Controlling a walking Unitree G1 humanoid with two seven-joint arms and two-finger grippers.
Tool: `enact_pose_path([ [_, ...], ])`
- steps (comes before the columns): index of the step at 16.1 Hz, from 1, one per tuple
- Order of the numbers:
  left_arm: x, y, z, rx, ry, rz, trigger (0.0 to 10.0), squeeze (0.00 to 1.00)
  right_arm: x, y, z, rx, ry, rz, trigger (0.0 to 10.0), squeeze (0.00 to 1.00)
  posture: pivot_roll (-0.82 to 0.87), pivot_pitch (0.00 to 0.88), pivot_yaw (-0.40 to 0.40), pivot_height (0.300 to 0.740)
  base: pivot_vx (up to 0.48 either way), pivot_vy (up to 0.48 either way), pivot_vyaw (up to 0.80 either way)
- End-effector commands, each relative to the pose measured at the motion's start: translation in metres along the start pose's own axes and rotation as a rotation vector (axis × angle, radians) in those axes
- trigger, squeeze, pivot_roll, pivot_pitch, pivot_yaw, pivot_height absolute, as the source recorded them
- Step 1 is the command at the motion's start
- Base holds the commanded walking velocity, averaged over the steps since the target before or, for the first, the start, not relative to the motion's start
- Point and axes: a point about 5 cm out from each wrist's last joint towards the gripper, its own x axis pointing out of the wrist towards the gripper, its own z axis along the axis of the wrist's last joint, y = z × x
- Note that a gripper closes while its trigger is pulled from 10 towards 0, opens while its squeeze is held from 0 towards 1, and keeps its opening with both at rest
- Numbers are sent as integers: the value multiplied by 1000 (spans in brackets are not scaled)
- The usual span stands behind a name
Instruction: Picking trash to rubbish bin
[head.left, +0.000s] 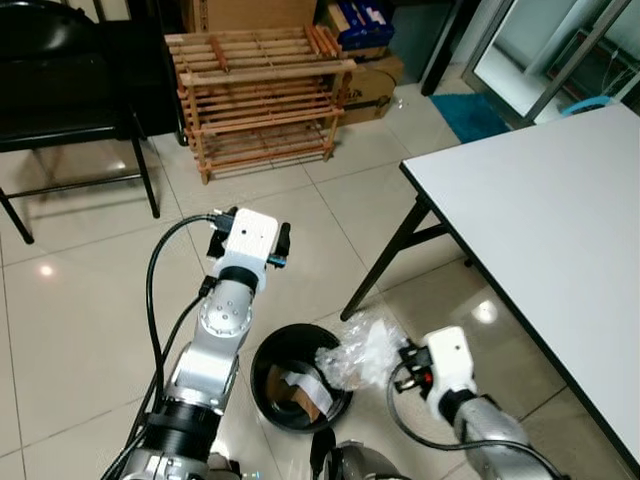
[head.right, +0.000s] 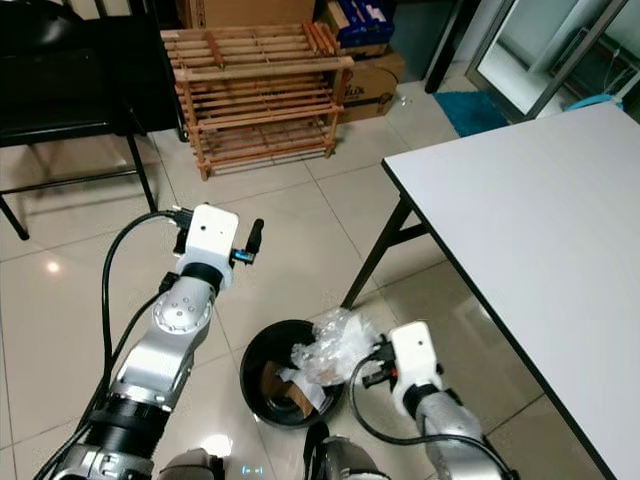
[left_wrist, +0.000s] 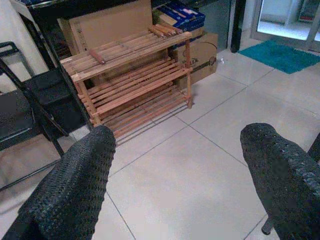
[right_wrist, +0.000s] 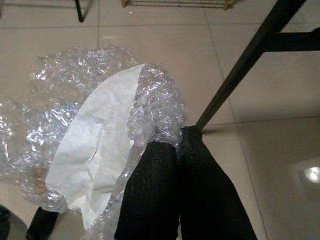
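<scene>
Right wrist view first: we see the right gripper (right_wrist: 172, 145) with its two black fingers (right_wrist: 150, 195) pressed together, pinching an edge of the bubble wrap (right_wrist: 100, 125), a crumpled clear sheet with a white paper label on it. In the left eye view we place that same wad over the right-hand rim of the rubbish bin (head.left: 268, 352), a black round bin on the tiled floor between our two arms and just beside the table leg (head.left: 390, 255). The wrap hangs partly above the opening and partly outside it; we can't tell if it touches the rim. The bin already holds some brown card and a white scrap.

Left gripper (left_wrist: 175, 165) is raised over bare floor tile, well apart from the bin, fingers spread wide and holding nothing, pointing toward the wooden shoe rack (head.left: 262, 90). The white table (head.left: 560, 230) top is on our right, the black chair (head.left: 70, 90) far left.

Progress, as we judge it: pick is done, carry is nearly done, drop is not yet done. What's left is shifting the wad a little more over the centre of the opening and letting go. Risk we'd flag: the wrap is light and bulky, so it may catch on the rim or cling to the fingers instead of falling in.
</scene>
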Motion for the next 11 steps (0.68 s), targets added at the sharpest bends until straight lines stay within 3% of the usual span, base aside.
enact_pose_path([
  [1, -5, 0, 1, -2, 14, -18, 10000, 0, 2, 2, -14, -6, 40, 6, 10000, 0, 261, 243, -154, 740, 0, 0, 0],
  [8, -18, 15, -4, 22, 68, 7, 10000, 0, 32, 20, -29, -11, 98, 59, 10000, 0, 332, 270, -153, 740, 0, 0, 0],
  [11, -31, 8, -14, -30, 168, -96, 10000, 0, 39, 22, -34, -34, 128, 74, 10000, 0, 366, 295, -158, 740, 0, 0, 0],
])
